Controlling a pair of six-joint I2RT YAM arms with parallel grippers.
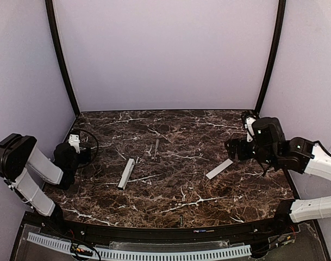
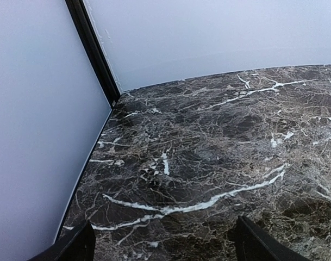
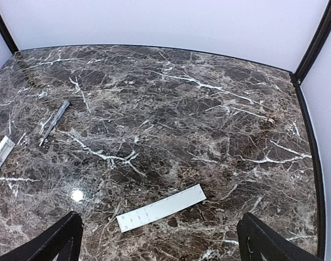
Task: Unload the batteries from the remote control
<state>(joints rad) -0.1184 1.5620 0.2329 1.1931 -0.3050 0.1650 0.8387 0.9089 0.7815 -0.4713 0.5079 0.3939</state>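
The white remote control (image 1: 126, 173) lies left of the table's middle, and its end shows at the left edge of the right wrist view (image 3: 1, 156). Slim grey batteries (image 1: 156, 148) lie on the marble behind it, apart from it (image 3: 54, 122). My left gripper (image 1: 73, 155) is at the far left, open, with only bare marble between its fingers (image 2: 165, 242). My right gripper (image 1: 233, 149) hovers at the right, open and empty (image 3: 159, 236), well above the flat white cover strip (image 3: 161, 207).
The cover strip (image 1: 219, 169) lies on the table right of the middle. A small slim grey piece (image 1: 181, 220) rests near the front edge. Lilac walls and black corner posts (image 1: 62, 60) close in the table (image 1: 170, 130).
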